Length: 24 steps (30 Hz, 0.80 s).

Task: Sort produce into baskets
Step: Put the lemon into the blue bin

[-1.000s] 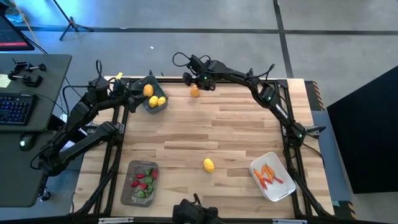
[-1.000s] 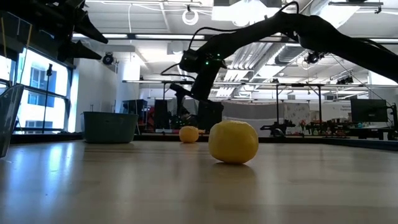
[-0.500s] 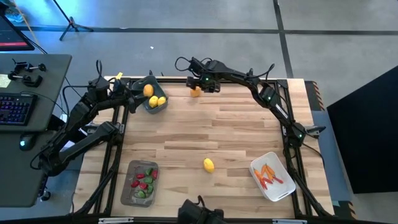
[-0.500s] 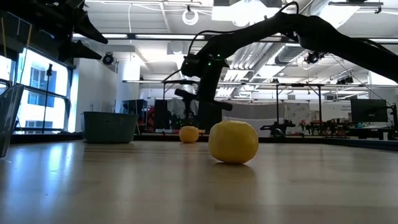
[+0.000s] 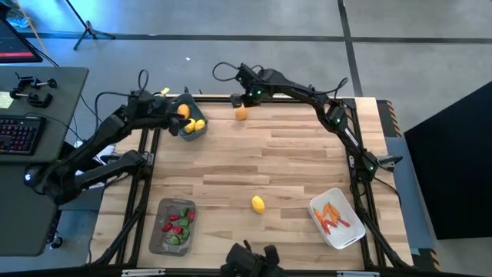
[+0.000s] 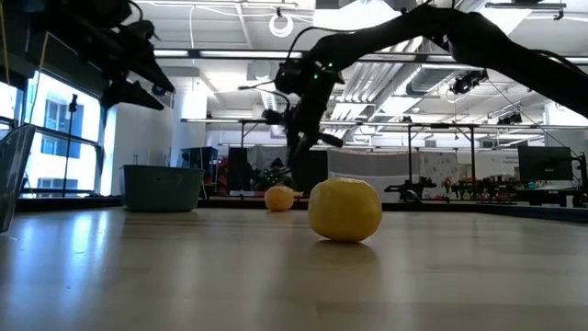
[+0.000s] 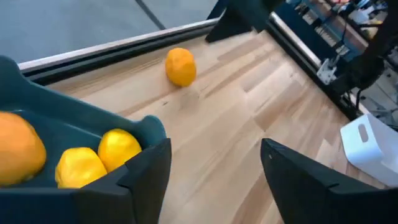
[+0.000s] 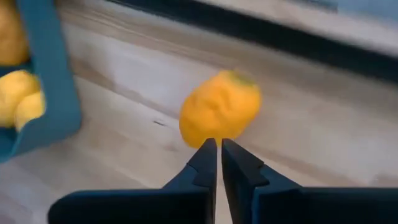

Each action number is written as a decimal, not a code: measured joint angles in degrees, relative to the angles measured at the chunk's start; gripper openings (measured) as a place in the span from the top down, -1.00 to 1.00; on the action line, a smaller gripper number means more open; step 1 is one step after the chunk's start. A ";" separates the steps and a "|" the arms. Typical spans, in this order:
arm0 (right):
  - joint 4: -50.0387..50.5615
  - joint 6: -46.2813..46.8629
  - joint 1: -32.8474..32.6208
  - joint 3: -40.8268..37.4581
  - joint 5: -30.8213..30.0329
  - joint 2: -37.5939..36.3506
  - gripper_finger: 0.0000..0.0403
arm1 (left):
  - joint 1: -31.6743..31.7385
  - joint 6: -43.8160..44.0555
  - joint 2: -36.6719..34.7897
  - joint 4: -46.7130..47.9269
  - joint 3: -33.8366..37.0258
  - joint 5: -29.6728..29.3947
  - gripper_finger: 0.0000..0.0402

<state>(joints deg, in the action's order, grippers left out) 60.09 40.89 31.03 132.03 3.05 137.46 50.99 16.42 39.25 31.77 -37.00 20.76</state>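
Note:
A deep blue-grey tub [image 5: 184,135] stands at the table's far left with two yellow lemons [image 7: 118,149] and an orange round [image 7: 18,149] inside. My left gripper [image 7: 214,180] is open above the tub's left side, one finger in front of the tub wall [image 7: 93,124]. Another orange round [image 5: 241,114] rests on the wood near the far edge. My right gripper [image 8: 217,146] hangs shut just above it, pointing steeply down, with nothing between its fingers. A lone lemon [image 5: 257,204] lies mid-table toward the near edge.
A shallow grey tray [image 5: 160,231] with red and green pieces sits at the near left. A white tub [image 5: 350,235] with thin orange sticks sits at the near right. Bare wood lies between them and the far edge. A desk with a keyboard stands off the table's left.
My right gripper has risen from beside the orange round toward the far edge and rolled at the wrist; the round stays on the wood. My left gripper has moved toward the table's right, up to the blue-grey tub.

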 joint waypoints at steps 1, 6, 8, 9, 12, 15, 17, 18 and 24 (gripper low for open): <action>0.25 -2.50 0.39 0.00 -0.09 -0.74 0.93 | -0.41 0.04 1.36 -0.46 -0.40 -0.43 -0.13; 0.23 -12.14 2.20 -0.11 -4.19 -3.44 0.99 | -3.22 1.10 7.71 -6.26 -1.58 -3.14 0.12; 0.07 -14.96 2.91 -0.11 -4.46 -3.64 1.00 | -4.64 1.44 10.15 -9.29 -2.62 -3.54 0.24; -0.48 -16.38 3.15 -0.17 -4.49 -3.64 1.00 | -5.43 1.75 11.55 -9.89 -3.29 -3.96 0.30; -6.31 -20.00 3.13 -2.75 -4.92 -3.64 1.00 | -8.21 1.79 16.07 -11.42 -5.76 -7.32 0.48; -10.15 -21.58 3.09 -6.54 -1.20 -3.62 1.00 | -10.35 1.47 20.65 -12.46 -8.60 -10.05 0.65; -12.30 -22.83 2.76 -9.65 -1.03 -3.88 1.00 | -11.41 1.44 23.61 -12.53 -10.39 -11.14 0.75; -12.47 -23.44 2.69 -11.45 -1.28 -4.43 1.00 | -11.92 1.43 24.95 -12.44 -11.10 -11.81 0.80; -27.25 -25.72 3.82 -30.55 -0.26 -16.90 1.00 | -14.09 1.52 30.60 -12.47 -14.54 -16.16 0.99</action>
<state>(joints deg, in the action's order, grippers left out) 32.85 15.17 34.85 101.47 2.79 120.56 36.90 17.93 69.85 19.31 -51.54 4.60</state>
